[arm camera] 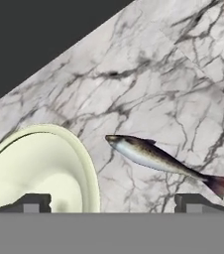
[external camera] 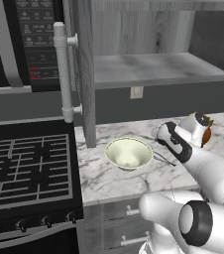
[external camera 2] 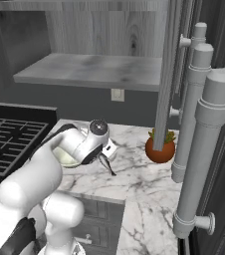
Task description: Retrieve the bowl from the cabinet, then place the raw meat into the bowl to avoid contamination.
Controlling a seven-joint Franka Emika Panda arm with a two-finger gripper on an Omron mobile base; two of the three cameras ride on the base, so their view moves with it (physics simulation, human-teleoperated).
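The cream-white bowl (external camera: 129, 153) stands upright on the marble counter, under the open cabinet (external camera: 153, 69). Just to its right lies the raw meat (external camera: 164, 159), a thin dark sliver shaped like a fish. In the hand view the fish (arm camera: 158, 159) lies flat on the marble beside the bowl's rim (arm camera: 86, 163). My gripper (arm camera: 113, 206) hovers above the counter, open, its fingertips (arm camera: 32, 203) wide apart, with the fish ahead of them and untouched. In the right base view the hand (external camera 2: 104, 152) hangs over the fish (external camera 2: 108, 167), and my arm hides most of the bowl (external camera 2: 64, 158).
An orange-brown plant pot (external camera 2: 160, 149) stands on the counter to the right of the fish. The open cabinet door (external camera: 86, 74) with its bar handle (external camera: 62, 69) juts out over the counter's left end. A black stove (external camera: 25, 168) lies left, the microwave (external camera: 37, 39) above it.
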